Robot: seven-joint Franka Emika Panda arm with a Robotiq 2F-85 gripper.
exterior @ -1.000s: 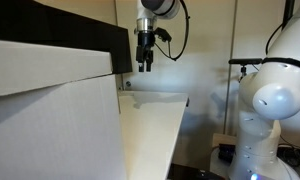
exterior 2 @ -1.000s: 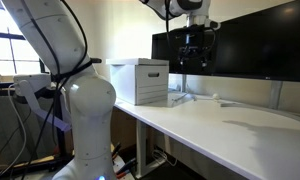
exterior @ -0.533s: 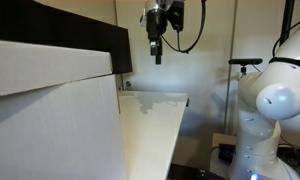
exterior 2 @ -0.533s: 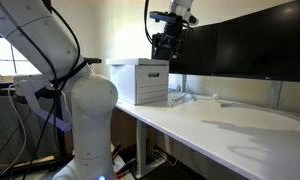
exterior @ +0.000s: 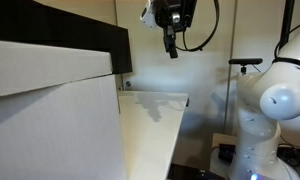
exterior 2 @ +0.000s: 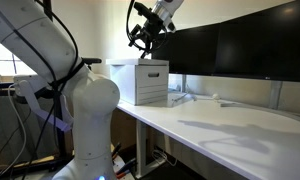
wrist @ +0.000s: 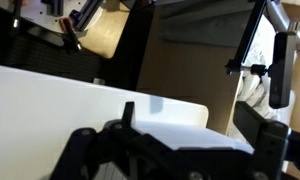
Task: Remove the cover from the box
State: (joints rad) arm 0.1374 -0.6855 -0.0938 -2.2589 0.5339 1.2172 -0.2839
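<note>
The box (exterior 2: 142, 86) stands on the white table (exterior 2: 220, 125), white-walled, with the flat white cover (exterior 2: 137, 63) on top. In an exterior view it fills the near left: cover (exterior: 40, 62) over the box wall (exterior: 50, 130). My gripper (exterior 2: 140, 38) hangs tilted in the air over the table, short of the box, not touching it; it also shows high up in an exterior view (exterior: 171, 46). In the wrist view the dark fingers (wrist: 195, 125) are spread, with a pale flat surface (wrist: 190, 143), likely the table, below them. The gripper is open and empty.
Black monitors (exterior 2: 245, 45) (exterior: 95, 38) line the wall behind the table; one shows behind the box. My white robot arm (exterior: 275, 100) stands beside the table, large in the foreground of an exterior view (exterior 2: 85, 100). The table edge (exterior: 175, 125) drops to the floor.
My gripper has moved from in front of the monitors across toward the box, rising a little and tilting, and now hangs over the table, short of the box. The box and cover have not moved.
</note>
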